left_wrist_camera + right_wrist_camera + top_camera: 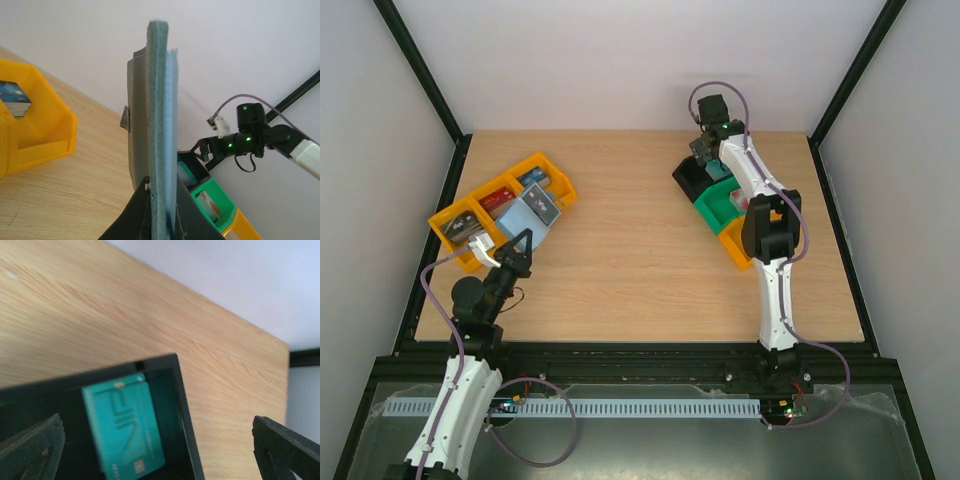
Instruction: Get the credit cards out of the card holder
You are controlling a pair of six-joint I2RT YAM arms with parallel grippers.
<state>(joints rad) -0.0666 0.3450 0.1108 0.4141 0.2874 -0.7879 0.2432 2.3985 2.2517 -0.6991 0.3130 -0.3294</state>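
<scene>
The card holder (pixel 534 211), pale blue, is held upright in my left gripper (pixel 517 250) above the orange tray's near edge. In the left wrist view the holder (pixel 161 110) stands edge-on, folded, clamped between my dark fingers (pixel 127 220), with the left gripper (pixel 167 212) shut on it. My right gripper (pixel 704 150) hangs open over the black tray (pixel 688 180) at the back right. In the right wrist view one teal credit card sits inside the black tray (pixel 180 405), with the open right gripper (pixel 157 452) above it and not touching.
An orange tray (pixel 485 205) with red, blue and grey cards stands at the left, also in the left wrist view (pixel 35 135). A green tray (pixel 720 207) and an orange bin (pixel 738 245) sit beside the black tray. Black frame posts bound the table.
</scene>
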